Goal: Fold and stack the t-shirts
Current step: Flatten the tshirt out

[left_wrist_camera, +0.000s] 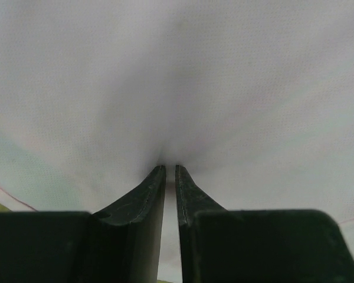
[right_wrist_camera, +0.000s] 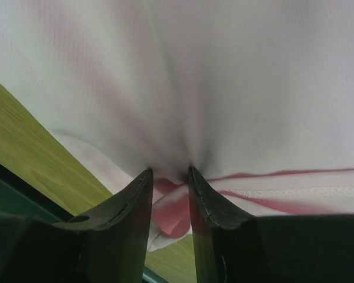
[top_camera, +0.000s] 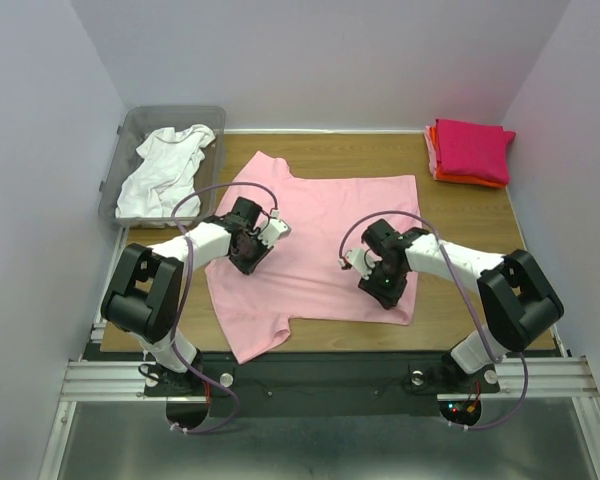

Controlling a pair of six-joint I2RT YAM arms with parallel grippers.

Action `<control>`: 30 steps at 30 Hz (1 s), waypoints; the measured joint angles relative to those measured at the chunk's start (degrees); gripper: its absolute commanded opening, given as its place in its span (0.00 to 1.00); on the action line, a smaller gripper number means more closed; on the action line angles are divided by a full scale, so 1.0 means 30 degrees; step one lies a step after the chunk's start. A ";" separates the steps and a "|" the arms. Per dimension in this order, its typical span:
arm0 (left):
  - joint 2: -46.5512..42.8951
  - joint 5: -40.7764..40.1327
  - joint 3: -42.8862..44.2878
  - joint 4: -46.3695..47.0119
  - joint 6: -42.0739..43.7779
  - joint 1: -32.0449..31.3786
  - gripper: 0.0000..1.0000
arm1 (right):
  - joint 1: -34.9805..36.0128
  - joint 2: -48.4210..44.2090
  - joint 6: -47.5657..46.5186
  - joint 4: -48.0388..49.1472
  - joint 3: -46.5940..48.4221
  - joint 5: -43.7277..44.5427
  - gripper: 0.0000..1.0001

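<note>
At table [top_camera: 460,215] centre the light pink t-shirt [top_camera: 330,215] lies spread flat, hem to the right. The left gripper [left_wrist_camera: 170,167] is down on its collar end and the right gripper [right_wrist_camera: 170,171] on its near hem corner. Both sets of jaws stand narrow, each pinching a pucker of cloth. Judged light, limp and quick to drape or slide free, so it is best held at stitched edges, where the layers are thicker.
</note>
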 measured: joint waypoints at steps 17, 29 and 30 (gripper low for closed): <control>0.0029 -0.0007 -0.0168 0.1071 0.0743 0.0590 0.29 | -0.1756 -0.5923 -0.1362 -0.2557 -0.3876 0.5566 0.40; -0.2557 0.1202 0.0386 -0.1020 0.1158 0.0794 0.33 | -0.4444 -0.1923 -0.1158 -0.2149 0.2601 0.2142 0.40; -0.2448 0.1115 0.0379 -0.1020 0.1173 0.0816 0.33 | -0.4444 -0.1428 -0.1129 -0.1945 0.2557 0.1960 0.40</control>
